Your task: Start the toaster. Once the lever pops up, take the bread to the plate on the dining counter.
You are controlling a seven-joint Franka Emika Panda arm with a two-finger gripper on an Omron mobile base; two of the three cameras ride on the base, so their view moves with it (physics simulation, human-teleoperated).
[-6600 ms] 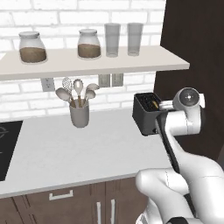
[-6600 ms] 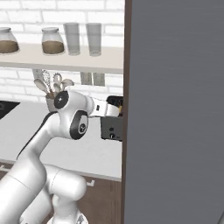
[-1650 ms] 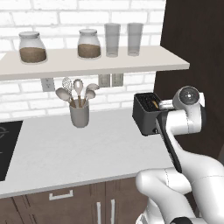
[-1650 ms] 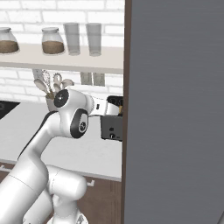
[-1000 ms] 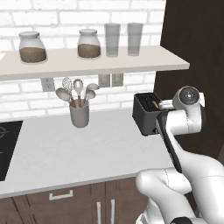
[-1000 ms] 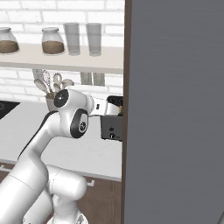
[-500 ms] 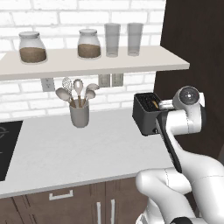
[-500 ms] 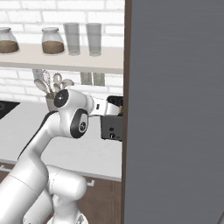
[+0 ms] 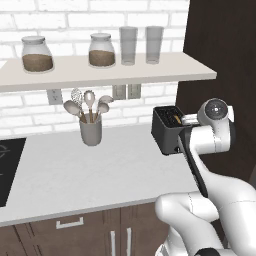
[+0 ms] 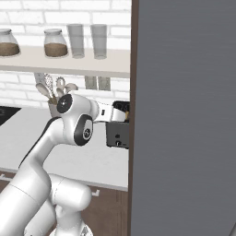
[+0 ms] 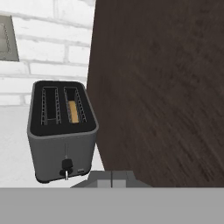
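White countertop scene: toaster sits just ahead-left of the clenched, empty gripper, bread sunk in its slot, lever down low; I'd hang back till it pops

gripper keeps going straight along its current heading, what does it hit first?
Likely the dark cabinet wall: the shut gripper points at it. The toaster sits close alongside; depth is unclear, so a graze there could come first.
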